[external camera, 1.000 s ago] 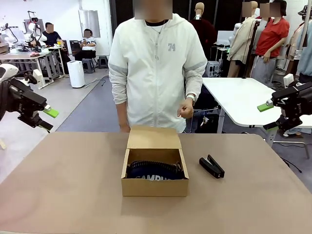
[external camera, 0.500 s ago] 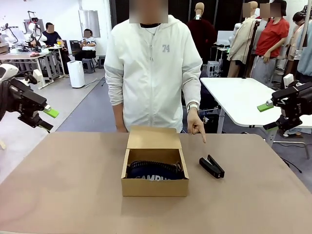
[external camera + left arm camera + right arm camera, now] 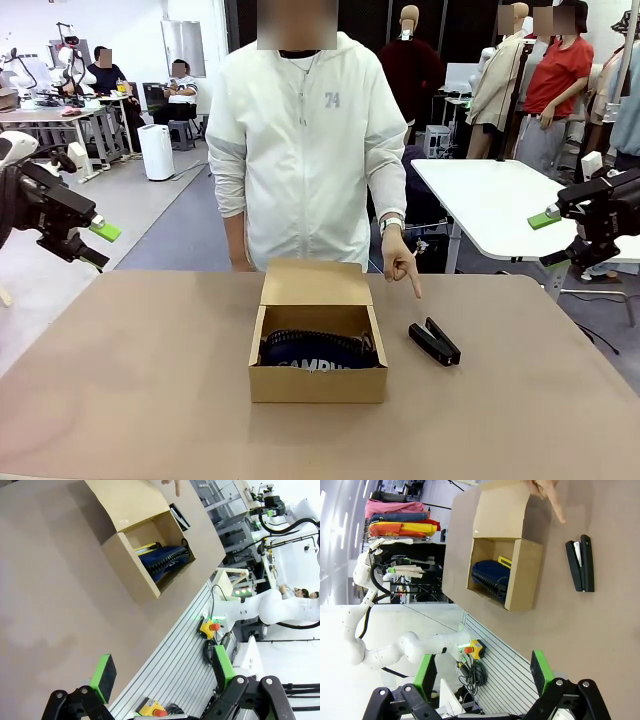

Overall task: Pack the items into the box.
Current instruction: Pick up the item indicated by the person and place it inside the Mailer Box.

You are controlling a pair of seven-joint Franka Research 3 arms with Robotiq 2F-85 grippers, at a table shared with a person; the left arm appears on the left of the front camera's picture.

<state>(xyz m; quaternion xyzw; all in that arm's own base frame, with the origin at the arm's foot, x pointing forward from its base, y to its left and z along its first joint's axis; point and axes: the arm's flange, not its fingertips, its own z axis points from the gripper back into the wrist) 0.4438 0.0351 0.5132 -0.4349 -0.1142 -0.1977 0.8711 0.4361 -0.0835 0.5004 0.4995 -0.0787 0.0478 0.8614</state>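
At the frame's left and right edges, the left gripper [image 3: 100, 246] and right gripper [image 3: 550, 238] hang above the table [image 3: 150, 400], jaws spread and empty. At centre the box [image 3: 317, 385] sits open with the pouch [image 3: 318, 355] inside. The stapler [image 3: 434, 342] lies just right of it. Beyond, the person's hand [image 3: 400, 265] points a forefinger down at the stapler, its other fingers curled.

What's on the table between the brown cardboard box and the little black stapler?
Nothing: in the front view, just bare brown tabletop separates the brown cardboard box from the small black stapler.
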